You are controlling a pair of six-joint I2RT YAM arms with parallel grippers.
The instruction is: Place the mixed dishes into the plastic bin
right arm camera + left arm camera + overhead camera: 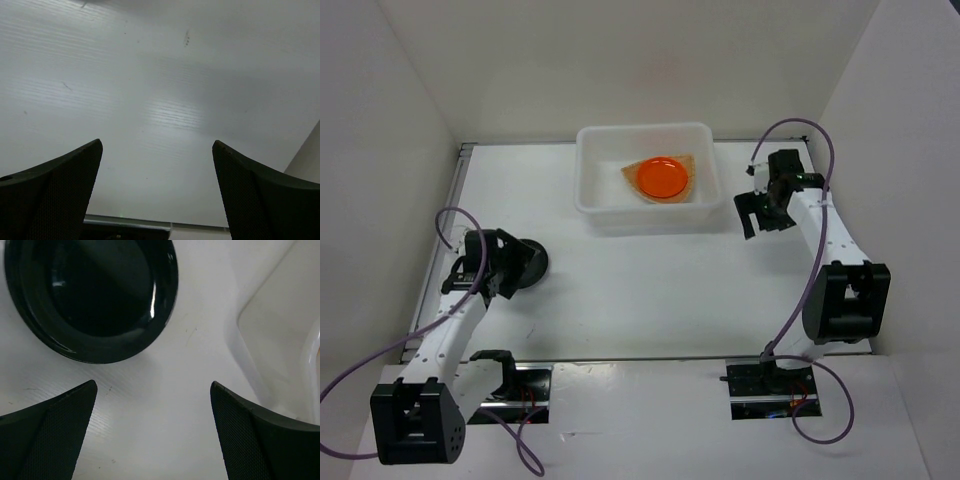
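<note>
Black plate [95, 295] lies before parted left end effector [153, 390]

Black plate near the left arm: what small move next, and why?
Probably ease the open left tool forward-left until it straddles the near rim of the black plate: it lies ungripped on the table just ahead, while the orange plate already sits in the plastic bin.

Your left arm [450, 325] and right arm [825, 228] wear white shells with black joint housings, a purple cable [798, 122] looping off each (black base blocks too). Your left gripper [153, 383] and right gripper [157, 142] have matte black wedge fingers, finely stippled inside
</note>
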